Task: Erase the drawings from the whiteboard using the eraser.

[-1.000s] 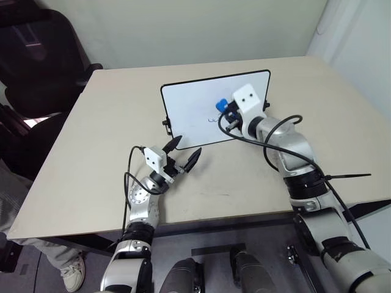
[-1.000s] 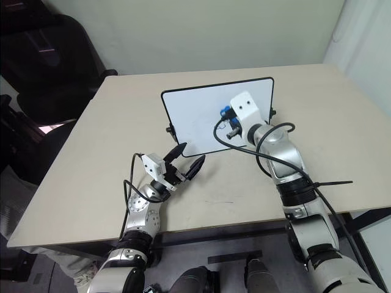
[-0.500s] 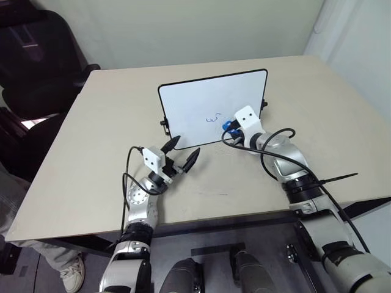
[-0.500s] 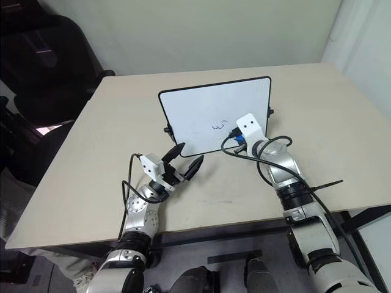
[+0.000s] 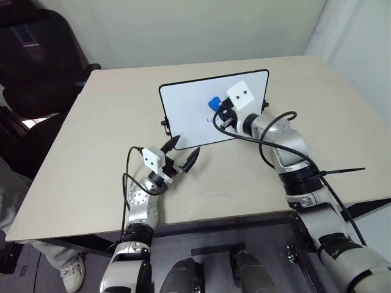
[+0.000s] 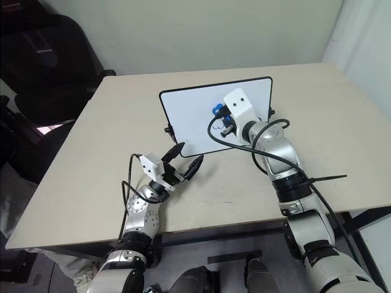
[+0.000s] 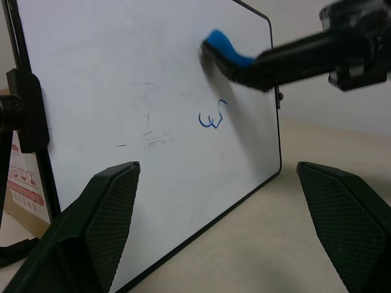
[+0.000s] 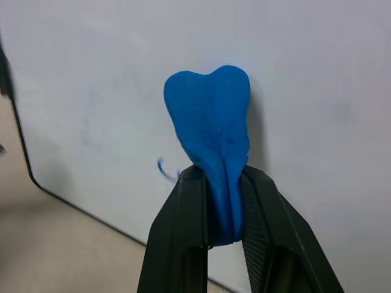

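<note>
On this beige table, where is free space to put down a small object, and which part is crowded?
The beige table is bare right of the black-framed whiteboard, left of it toward the edge, and behind it. It is crowded in front: the open left gripper sits there, and the right gripper holds the blue eraser.

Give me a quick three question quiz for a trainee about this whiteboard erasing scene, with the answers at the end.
1. True or false: the drawings are already wiped off the whiteboard.
2. Which gripper holds the eraser: A left, B right, C neither?
3. How do the jaws of the left gripper stand, and where is it?

Key
1. False; the blue squiggle shows below the eraser in the left wrist view.
2. B; the right gripper is clamped on it.
3. Apart, holding nothing, over the table before the board's lower edge.
</note>
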